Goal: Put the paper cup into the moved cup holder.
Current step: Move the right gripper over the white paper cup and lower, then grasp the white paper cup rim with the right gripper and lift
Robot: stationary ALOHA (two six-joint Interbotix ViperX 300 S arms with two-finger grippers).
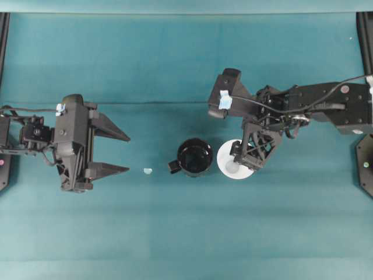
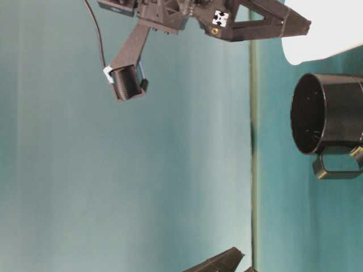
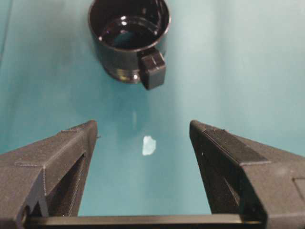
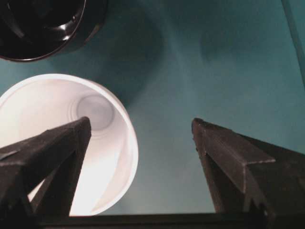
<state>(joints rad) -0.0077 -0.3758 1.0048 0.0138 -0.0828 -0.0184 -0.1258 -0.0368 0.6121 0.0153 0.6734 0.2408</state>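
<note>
The white paper cup point(image 1: 228, 165) stands upright on the teal table, just right of the glossy black cup holder point(image 1: 194, 156), whose stubby handle point(image 1: 173, 167) points left. My right gripper point(image 1: 247, 153) points down over the cup, open. In the right wrist view one finger hangs over the paper cup point(image 4: 66, 143) mouth and the other outside it, so the right gripper point(image 4: 140, 123) straddles the rim wall without closing on it. My left gripper point(image 1: 128, 154) is open and empty, well left of the holder. In the left wrist view the cup holder point(image 3: 128, 38) lies ahead of the left gripper point(image 3: 143, 126).
A small pale scrap point(image 1: 147, 171) lies on the table between the left gripper and the holder's handle. The same pale scrap point(image 3: 148, 145) shows between the left fingers. Dark frame rails run along the table's left and right edges.
</note>
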